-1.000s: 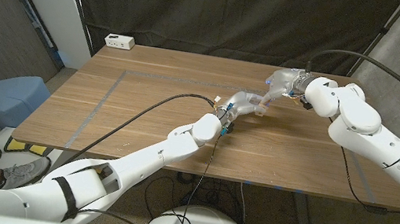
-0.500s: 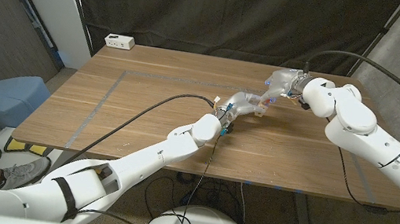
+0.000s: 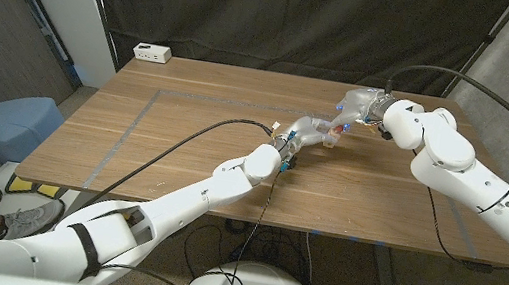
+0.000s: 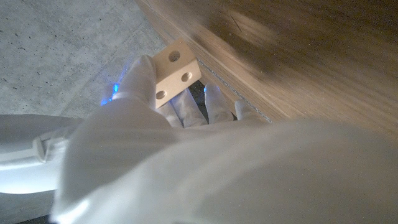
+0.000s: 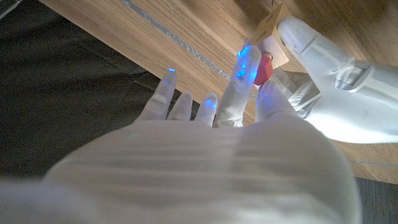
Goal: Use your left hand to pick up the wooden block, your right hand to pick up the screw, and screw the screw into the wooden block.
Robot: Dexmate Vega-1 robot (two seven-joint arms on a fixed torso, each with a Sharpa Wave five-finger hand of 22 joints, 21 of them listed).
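Wooden block (image 3: 333, 139), head view: held by the left robot hand (image 3: 311, 131) above the far middle of the bench (image 3: 174, 141), the right robot hand (image 3: 359, 106) meeting it. Left wrist view: fingers (image 4: 142, 74) clasped the block (image 4: 176, 69), three holes showing, no writing legible. Right wrist view: thumb and finger pinched a red-headed screw (image 5: 263, 66) at the block (image 5: 269, 23); best to keep the screw square to its hole and the block steady.

Even, soft overhead light on the wooden table (image 3: 187, 122), backed by a dark curtain (image 3: 284, 15). Wrist pictures are blurred up close, with blue glow on fingertips (image 5: 247, 53) and glare on white casing.
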